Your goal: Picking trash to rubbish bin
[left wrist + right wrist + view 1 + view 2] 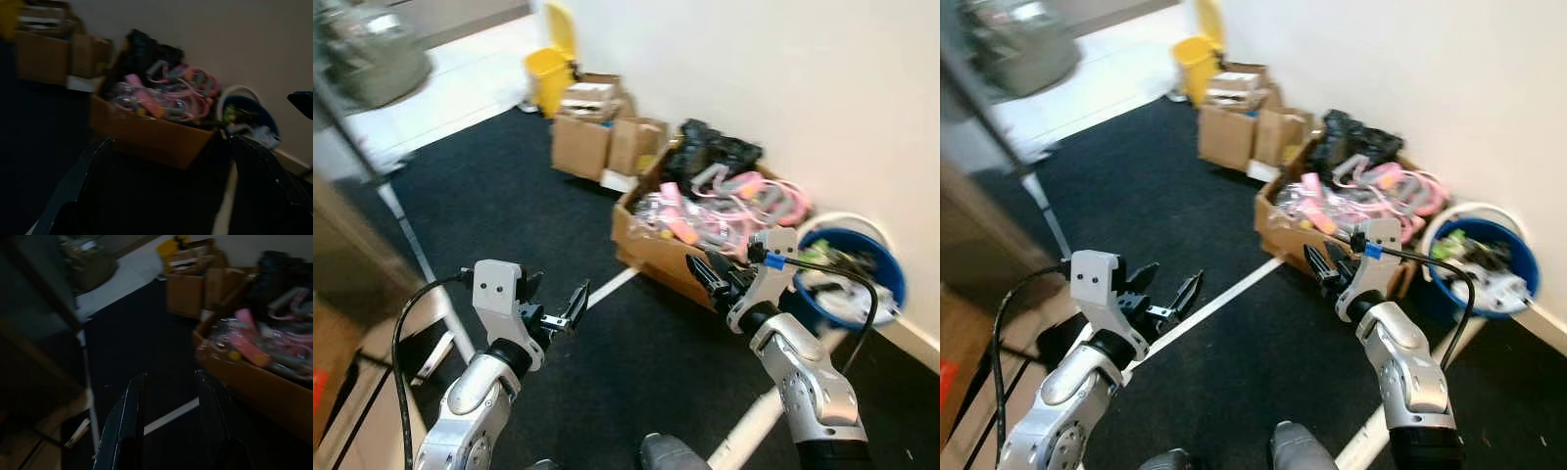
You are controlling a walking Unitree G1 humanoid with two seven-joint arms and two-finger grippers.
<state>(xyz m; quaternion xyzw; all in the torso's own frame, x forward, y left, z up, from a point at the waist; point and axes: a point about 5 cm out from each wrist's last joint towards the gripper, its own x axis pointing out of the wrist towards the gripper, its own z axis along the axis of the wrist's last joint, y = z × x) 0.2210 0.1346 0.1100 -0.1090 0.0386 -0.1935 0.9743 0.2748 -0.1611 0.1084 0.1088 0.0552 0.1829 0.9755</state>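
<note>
No writing is legible anywhere. The big cardboard box (pixel 677 257) of pink clutter sits against the white wall (pixel 783 78). Just beside it stands the blue bin (pixel 862 279), already holding rubbish. The right gripper (pixel 713 276) hovers at the box's front edge, fingers spread, empty. The left gripper (pixel 570 308) hangs well apart from the box over the dark carpet (pixel 509 215), fingers also parted. Beyond the box are smaller boxes (pixel 597 137) and a yellow bin (pixel 551 78).

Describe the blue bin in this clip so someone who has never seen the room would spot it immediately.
Follow the white wall to the right, past the row of cardboard boxes on the dark carpet. Just beyond the big open box of pink clutter stands the round blue bin, already holding green and white rubbish. It is the only round, blue container; its neighbours are brown and square.
</note>
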